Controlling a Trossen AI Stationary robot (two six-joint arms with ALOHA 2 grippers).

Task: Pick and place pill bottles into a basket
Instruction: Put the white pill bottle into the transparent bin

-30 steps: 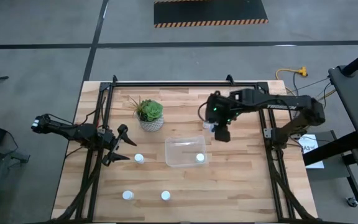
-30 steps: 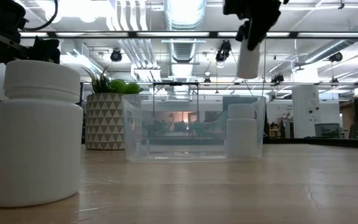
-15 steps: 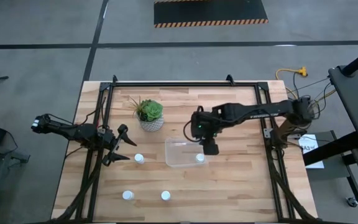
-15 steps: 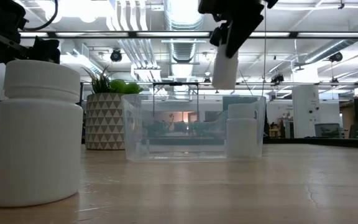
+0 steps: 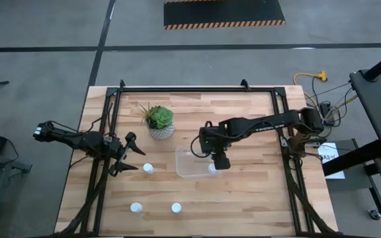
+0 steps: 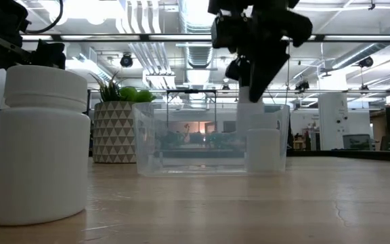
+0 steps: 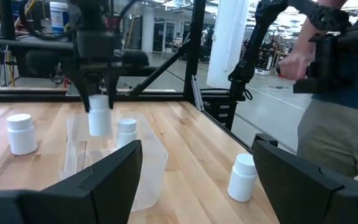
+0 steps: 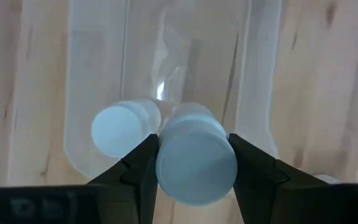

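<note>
Pill bottle [image 8: 196,163] sits clamped between the right gripper's [image 5: 219,160] jaws, hanging over the clear basket [image 5: 189,164] where another bottle [image 8: 120,128] stands. Left gripper [image 5: 128,153] waits wide open beside a loose bottle [image 5: 148,168]. No writing is legible.

The wooden surface [image 5: 256,192] carries a clear basket [image 5: 189,168] near its centre, a potted plant [image 5: 159,121] at ten o'clock, one pill bottle [image 5: 148,168] at nine, and two bottles [image 5: 135,207] at seven.
</note>
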